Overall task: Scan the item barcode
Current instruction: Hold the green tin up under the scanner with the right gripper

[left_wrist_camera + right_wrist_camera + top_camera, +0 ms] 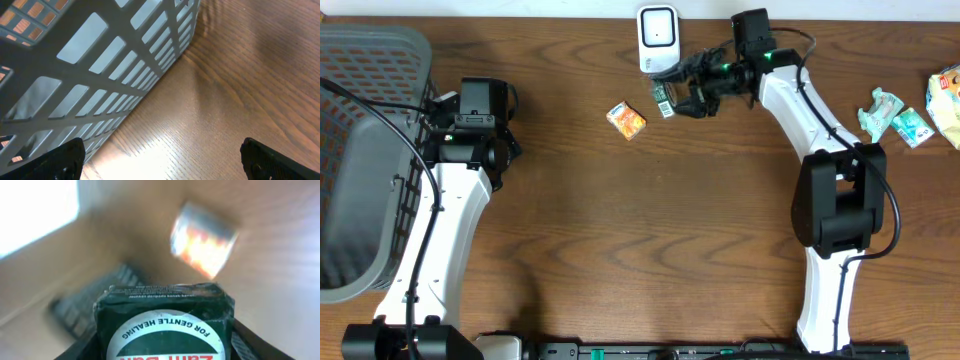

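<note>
Overhead, the basket (380, 40) is cut off by the tabletop's left edge. Near the far edge, a green packet (663, 97) is gripped by the right hand (685, 95), just beside the scanner (658, 38).

From the left wrist, only the basket's wall is seen, beyond the wide-open left hand (162, 162).

From the right wrist, the packet's label is cropped and the background is blurred.

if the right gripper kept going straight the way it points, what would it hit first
Likely the tabletop past the orange packet; the right gripper, holding a green box, aims beyond it, though height is unclear.
</note>
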Robot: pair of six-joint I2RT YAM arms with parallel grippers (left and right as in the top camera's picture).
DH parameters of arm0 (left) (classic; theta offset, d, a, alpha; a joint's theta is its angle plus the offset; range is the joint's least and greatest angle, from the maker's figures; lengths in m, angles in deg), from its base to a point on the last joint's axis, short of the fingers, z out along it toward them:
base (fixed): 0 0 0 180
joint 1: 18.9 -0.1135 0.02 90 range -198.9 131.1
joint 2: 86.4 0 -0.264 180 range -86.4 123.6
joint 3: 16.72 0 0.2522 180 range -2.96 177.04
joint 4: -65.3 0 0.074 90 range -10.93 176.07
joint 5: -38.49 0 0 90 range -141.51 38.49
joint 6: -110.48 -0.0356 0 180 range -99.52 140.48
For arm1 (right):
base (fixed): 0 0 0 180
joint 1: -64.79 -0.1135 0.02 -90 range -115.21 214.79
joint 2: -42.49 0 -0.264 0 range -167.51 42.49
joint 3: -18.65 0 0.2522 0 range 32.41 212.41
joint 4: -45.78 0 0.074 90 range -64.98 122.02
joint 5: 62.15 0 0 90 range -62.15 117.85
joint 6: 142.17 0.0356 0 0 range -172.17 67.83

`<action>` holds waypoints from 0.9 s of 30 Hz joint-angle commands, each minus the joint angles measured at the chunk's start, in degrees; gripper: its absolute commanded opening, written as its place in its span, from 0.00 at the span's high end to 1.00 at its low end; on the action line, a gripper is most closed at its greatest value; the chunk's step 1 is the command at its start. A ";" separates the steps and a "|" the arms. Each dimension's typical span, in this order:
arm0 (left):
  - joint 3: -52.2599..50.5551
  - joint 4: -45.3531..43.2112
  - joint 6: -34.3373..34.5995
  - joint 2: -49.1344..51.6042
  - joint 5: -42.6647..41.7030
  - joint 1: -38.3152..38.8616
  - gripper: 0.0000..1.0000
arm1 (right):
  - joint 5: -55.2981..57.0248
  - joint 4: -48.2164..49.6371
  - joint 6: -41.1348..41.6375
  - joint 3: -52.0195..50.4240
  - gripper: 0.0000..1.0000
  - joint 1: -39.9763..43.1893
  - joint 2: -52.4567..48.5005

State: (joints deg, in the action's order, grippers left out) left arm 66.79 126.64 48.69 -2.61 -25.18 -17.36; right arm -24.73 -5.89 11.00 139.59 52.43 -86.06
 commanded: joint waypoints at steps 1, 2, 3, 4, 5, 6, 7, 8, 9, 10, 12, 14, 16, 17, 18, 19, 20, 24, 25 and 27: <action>-0.15 0.15 -0.74 0.22 1.36 -0.24 0.02 | 34.67 3.28 -5.70 0.07 0.52 -1.79 2.01; -0.15 0.15 -0.74 0.24 1.36 -0.24 0.02 | 38.38 5.05 -6.23 0.07 0.53 -2.19 2.01; -0.15 0.15 -0.74 0.24 1.36 -0.24 0.02 | 40.81 6.97 -6.84 0.07 0.52 -2.51 2.01; -0.15 0.15 -0.74 0.24 1.33 -0.24 0.02 | 42.88 9.27 -7.74 0.07 0.52 -2.91 2.01; -0.15 0.15 -0.74 0.24 1.36 -0.24 0.03 | 44.83 12.09 -8.76 0.07 0.52 -3.34 2.01; -0.15 0.15 -0.74 0.24 1.33 -0.24 0.02 | 46.36 14.67 -9.68 0.07 0.52 -3.76 2.01; -0.15 0.15 -0.74 0.24 1.36 -0.24 0.02 | 48.15 17.42 -10.75 0.07 0.52 -4.26 2.01; -0.15 0.15 -0.74 0.24 1.36 -0.24 0.02 | 50.12 20.24 -11.93 0.07 0.52 -4.76 2.01; -0.15 0.15 -0.74 0.24 1.36 -0.24 0.02 | 52.28 23.02 -13.29 0.07 0.52 -5.31 2.01; -0.15 0.15 -0.74 0.24 1.36 -0.24 0.02 | 54.31 25.46 -14.49 0.07 0.52 -5.84 2.01; -0.15 0.15 -0.74 0.24 1.36 -0.24 0.02 | 58.93 29.64 -16.52 0.07 0.55 -6.95 1.99; -0.15 0.17 -0.74 0.24 1.36 -0.24 0.02 | 64.46 33.51 -19.47 0.04 0.55 -8.04 1.84; -0.15 0.15 -0.74 0.22 1.36 -0.24 0.02 | 69.11 37.55 -24.02 0.04 0.53 -9.11 1.20; -0.15 0.15 -0.74 0.24 1.36 -0.24 0.02 | 70.29 39.54 -26.38 0.04 0.52 -9.55 0.81; -0.15 0.15 -0.74 0.24 1.33 -0.24 0.02 | 70.71 41.97 -28.94 0.04 0.50 -9.97 0.04; -0.15 0.15 -0.74 0.24 1.36 -0.24 0.02 | 70.64 44.41 -31.32 0.04 0.50 -10.32 -0.76; -0.15 0.17 -0.74 0.24 1.36 -0.24 0.02 | 70.64 46.58 -32.87 0.04 0.48 -10.62 -1.73; -0.15 0.15 -0.74 0.24 1.36 -0.24 0.02 | 70.66 55.52 -38.51 0.04 0.49 -11.28 -5.81; -0.15 0.15 -0.74 0.24 1.36 -0.24 0.02 | 70.66 57.44 -39.41 0.04 0.49 -11.30 -6.75; -0.15 0.17 -0.74 0.24 1.36 -0.24 0.02 | 70.64 59.60 -40.13 0.04 0.50 -11.32 -8.09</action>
State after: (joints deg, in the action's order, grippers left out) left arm 66.79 126.62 48.69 -2.61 -25.18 -17.36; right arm 43.51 52.10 -23.11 139.55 41.15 -90.25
